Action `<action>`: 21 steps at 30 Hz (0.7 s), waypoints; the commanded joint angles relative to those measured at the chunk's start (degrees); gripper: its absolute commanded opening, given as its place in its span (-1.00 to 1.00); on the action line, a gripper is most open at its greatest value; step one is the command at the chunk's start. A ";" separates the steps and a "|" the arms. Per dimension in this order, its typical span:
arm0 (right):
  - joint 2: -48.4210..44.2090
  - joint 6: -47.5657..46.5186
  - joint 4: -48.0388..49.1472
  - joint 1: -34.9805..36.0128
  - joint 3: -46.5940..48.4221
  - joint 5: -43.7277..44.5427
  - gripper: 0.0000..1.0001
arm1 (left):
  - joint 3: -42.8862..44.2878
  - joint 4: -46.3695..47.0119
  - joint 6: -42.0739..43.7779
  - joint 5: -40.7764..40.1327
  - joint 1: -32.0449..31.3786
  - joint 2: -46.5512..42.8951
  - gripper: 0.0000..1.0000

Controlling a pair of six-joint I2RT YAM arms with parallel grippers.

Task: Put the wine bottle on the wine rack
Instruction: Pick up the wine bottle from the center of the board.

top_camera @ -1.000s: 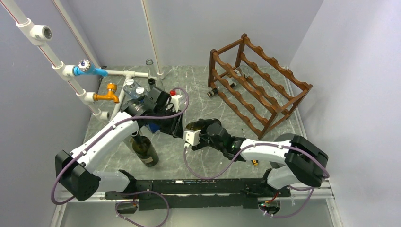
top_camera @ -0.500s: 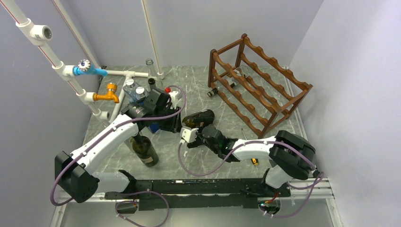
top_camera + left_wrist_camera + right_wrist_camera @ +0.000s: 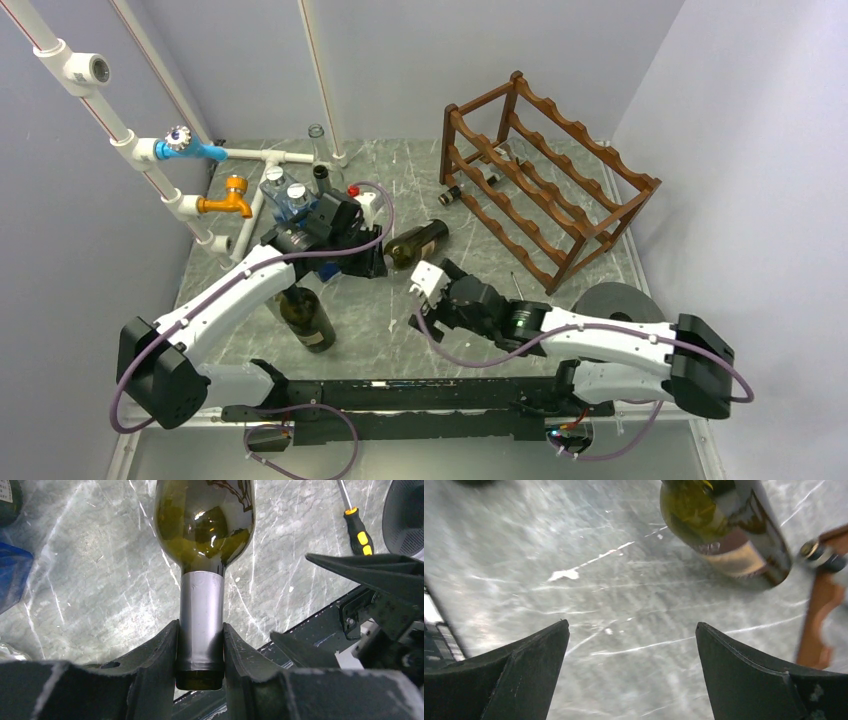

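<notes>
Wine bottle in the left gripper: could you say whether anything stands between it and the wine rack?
Nothing visible does: only tabletop lies between the wine bottle and the wine rack. The open right gripper sits to the near side, off that path.

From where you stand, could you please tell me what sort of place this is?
Probably a staged robot test booth, not a real cellar: plain walls close in a marble-look table, with white pipes and taps at one side and a wooden wine rack at the other.
</notes>
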 commanded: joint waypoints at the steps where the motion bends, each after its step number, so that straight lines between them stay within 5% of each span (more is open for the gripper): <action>1: -5.49 26.05 -3.55 -0.27 -1.07 -1.42 1.00 | -0.29 3.99 -0.98 -1.60 0.29 -2.27 -1.00; 6: -5.12 62.13 -10.46 -1.57 3.48 13.52 1.00 | -1.42 4.89 -1.47 -0.76 0.29 -2.81 -1.00; 10: -0.74 88.42 -19.21 -3.87 10.32 14.35 0.99 | -2.88 7.12 -2.14 2.17 0.29 -3.31 -1.00; 21: 11.05 116.92 -17.74 -9.22 18.83 8.94 1.00 | -6.34 9.89 -3.07 3.49 0.29 -6.13 -1.00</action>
